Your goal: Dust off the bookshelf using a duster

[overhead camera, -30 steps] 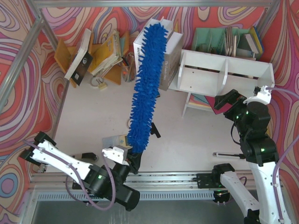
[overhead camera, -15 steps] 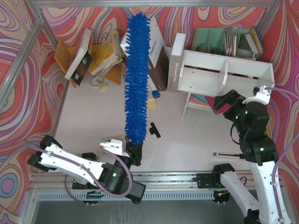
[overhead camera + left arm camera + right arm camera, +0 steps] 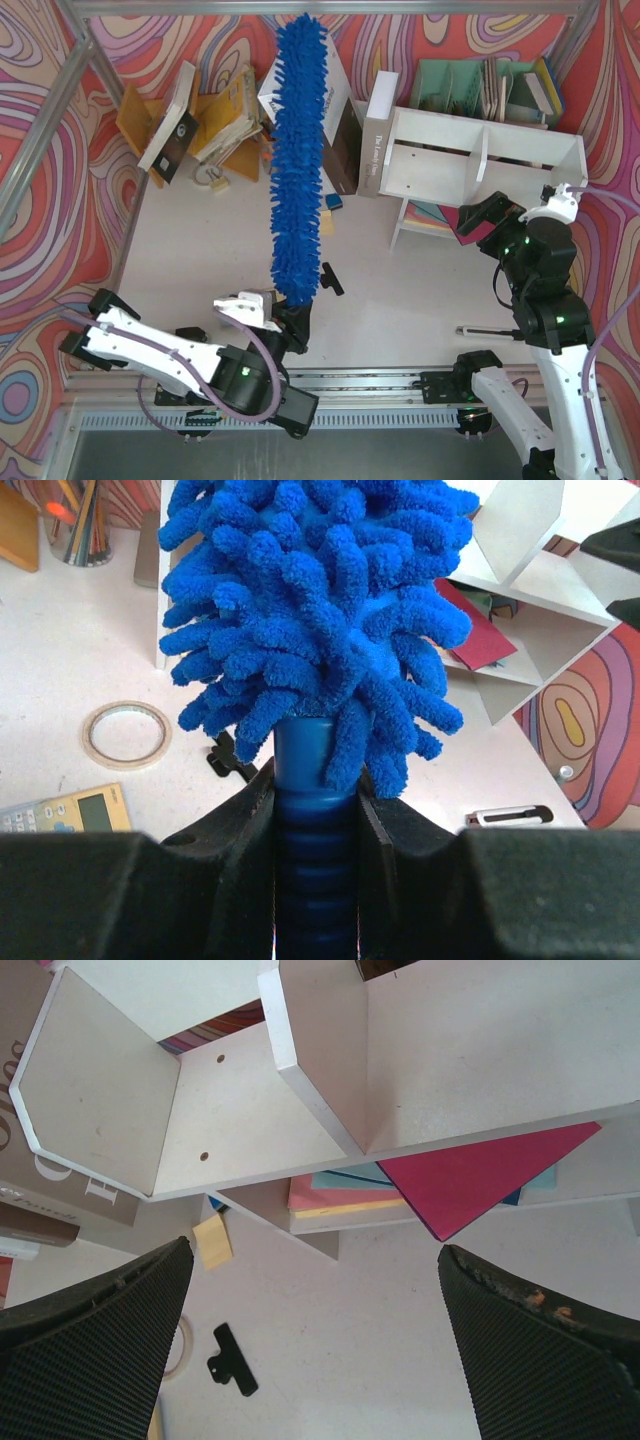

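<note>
At the near edge, the left pincer (image 3: 316, 805) was clamped tight on the slim blue handle of the duster (image 3: 298, 160). The duster's long fluffy body ran from near to far above the bench (image 3: 190, 260), with its tip pointing at the far wall. On the right, the right pincer (image 3: 320, 1335) was wide apart and held nothing. It faced the white bookshelf (image 3: 480, 165) at the far right.

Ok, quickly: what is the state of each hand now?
Left hand: closed on the duster handle.
Right hand: open, holding nothing.
</note>
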`<state>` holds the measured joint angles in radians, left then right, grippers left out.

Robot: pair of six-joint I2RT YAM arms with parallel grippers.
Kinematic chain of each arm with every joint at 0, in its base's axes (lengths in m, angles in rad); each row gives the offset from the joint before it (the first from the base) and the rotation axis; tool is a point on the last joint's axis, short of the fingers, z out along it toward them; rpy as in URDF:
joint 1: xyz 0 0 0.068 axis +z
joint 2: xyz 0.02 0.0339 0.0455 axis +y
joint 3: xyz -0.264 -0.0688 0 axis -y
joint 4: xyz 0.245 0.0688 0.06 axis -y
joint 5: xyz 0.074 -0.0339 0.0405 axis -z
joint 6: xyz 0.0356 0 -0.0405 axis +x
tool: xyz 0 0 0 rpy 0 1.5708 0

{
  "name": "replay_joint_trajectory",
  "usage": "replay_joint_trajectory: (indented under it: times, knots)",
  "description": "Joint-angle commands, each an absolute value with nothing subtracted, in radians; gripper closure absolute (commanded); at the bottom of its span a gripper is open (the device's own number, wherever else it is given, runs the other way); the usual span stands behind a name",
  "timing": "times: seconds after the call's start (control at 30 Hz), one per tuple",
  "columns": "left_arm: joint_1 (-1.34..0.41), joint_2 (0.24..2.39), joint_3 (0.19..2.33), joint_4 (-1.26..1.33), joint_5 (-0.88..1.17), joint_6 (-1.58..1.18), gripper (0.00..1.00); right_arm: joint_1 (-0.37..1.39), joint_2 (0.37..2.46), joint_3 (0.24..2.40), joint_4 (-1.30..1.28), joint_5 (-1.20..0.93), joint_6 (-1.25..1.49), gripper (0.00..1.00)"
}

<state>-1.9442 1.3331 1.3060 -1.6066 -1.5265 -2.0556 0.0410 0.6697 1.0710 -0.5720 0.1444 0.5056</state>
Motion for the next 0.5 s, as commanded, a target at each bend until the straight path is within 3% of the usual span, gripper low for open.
replay_joint_trajectory:
  times: [0.0,0.33,0.47]
  knots:
    - [-1.956,1.292,1.375,-1.759,-1.763,-1.936,1.0,0.042,0.662,1.058,-0.543,0.143,0.5,0.01]
    - [-1.967,1.124,1.323,-1.719,-1.763,-1.854,1.0,0.042,0.66,1.052,-0.547,0.14,0.504,0.01]
    - [-1.954,1.03,1.249,-1.549,-1.763,-1.714,1.0,0.042,0.655,1.049,-0.546,0.141,0.506,0.01]
